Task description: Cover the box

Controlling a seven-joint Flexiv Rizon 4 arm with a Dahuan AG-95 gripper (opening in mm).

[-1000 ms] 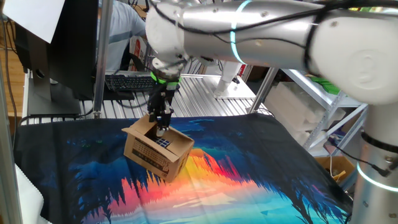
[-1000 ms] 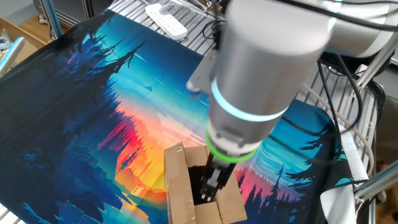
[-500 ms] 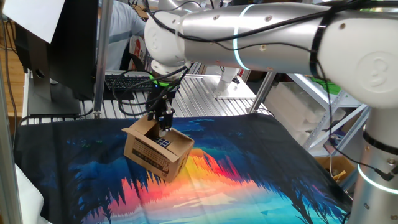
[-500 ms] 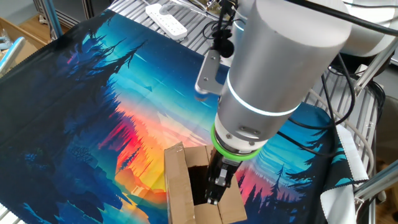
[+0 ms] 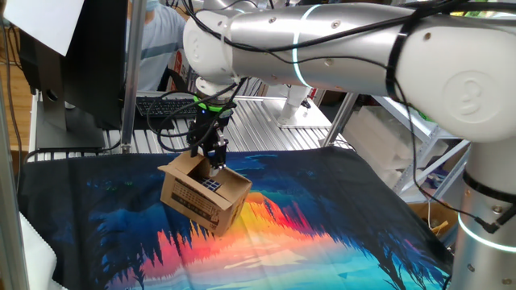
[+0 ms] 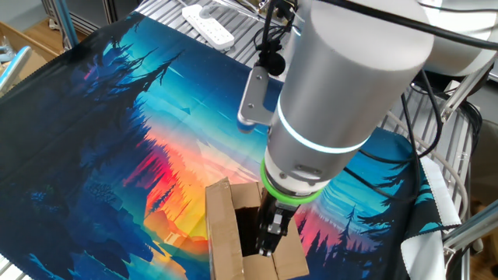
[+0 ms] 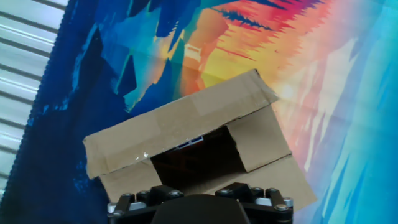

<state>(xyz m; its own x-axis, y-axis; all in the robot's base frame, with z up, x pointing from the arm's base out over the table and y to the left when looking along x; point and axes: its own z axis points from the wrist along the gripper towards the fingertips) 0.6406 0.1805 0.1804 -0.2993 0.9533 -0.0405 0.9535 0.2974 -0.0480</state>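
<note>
The box (image 5: 203, 193) sits on the counter's colourful cloth (image 5: 322, 225) with its top partly uncovered, and the pincer (image 5: 211, 155), spread wide and holding nothing, hangs above it, so the next move probably calls for pushing a remaining flap (image 7: 264, 146) shut.

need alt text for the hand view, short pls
Looking straight down from the hand, a brown cardboard box sits on a bright forest-sunset printed cloth, some flaps folded partly over a dark opening that is still uncovered. The gripper base edges the bottom of the frame; ribbed metal table shows at left.
</note>
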